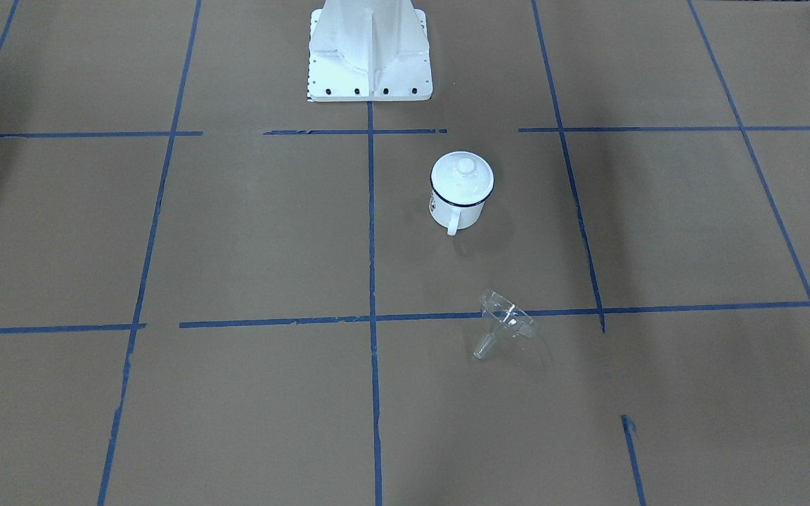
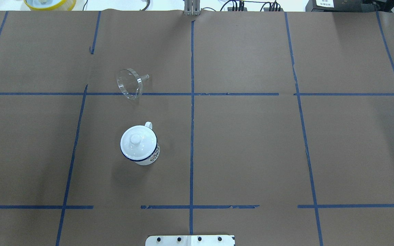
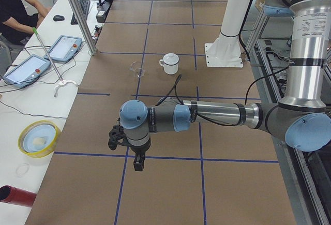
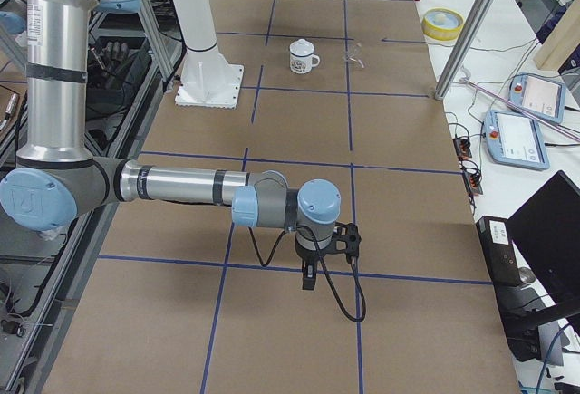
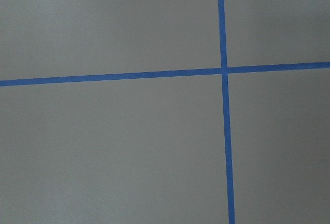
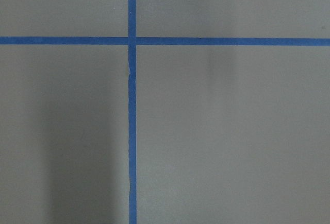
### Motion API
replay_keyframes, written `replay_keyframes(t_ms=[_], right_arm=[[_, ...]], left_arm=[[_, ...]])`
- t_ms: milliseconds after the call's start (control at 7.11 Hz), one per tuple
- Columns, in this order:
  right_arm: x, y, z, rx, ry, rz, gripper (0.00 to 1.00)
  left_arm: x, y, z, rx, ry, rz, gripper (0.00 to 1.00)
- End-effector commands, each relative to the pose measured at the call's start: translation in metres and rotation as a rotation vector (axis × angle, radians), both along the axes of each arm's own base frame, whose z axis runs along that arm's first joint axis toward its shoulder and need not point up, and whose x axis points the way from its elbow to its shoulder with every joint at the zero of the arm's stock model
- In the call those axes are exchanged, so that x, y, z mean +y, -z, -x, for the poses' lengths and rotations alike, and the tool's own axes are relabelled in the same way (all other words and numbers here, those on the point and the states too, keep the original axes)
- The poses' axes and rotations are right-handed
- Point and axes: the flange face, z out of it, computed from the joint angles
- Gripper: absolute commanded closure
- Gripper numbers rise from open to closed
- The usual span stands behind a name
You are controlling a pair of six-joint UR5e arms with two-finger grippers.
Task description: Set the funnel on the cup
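Observation:
The cup (image 1: 458, 209) is a white enamel mug with a dark blue rim, and it stands upright with a white knobbed lid (image 1: 463, 176) on top. It also shows in the overhead view (image 2: 149, 158). The clear funnel (image 1: 505, 323) lies on its side on a blue tape line, a little way from the cup; in the overhead view (image 2: 130, 83) its spout points right. My left gripper (image 3: 137, 160) hangs far from both, near the table's left end. My right gripper (image 4: 309, 276) hangs near the right end. I cannot tell if either is open or shut.
The robot's white base (image 1: 370, 49) stands at the table's edge. A yellow bowl (image 3: 38, 138), a red can (image 3: 15, 196) and teach pendants (image 3: 64, 47) lie on the side bench beyond metal posts (image 3: 77, 13). A person (image 3: 15, 8) sits there.

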Motion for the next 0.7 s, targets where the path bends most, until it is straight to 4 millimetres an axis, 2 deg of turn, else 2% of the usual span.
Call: replay_keyframes(t_ms=[0, 281, 563], right_arm=[[0.0, 0.0, 0.0, 0.0, 0.0, 0.0, 0.0], [0.0, -0.001, 0.0, 0.0, 0.0, 0.001, 0.0], [0.0, -0.001, 0.0, 0.0, 0.0, 0.001, 0.0]], left_arm=[[-0.007, 0.006, 0.0, 0.0, 0.035, 0.021, 0.0], [-0.003, 0.03, 0.003, -0.032, 0.085, -0.006, 0.0], [-0.003, 0.047, -0.003, -0.013, 0.108, -0.013, 0.0]])
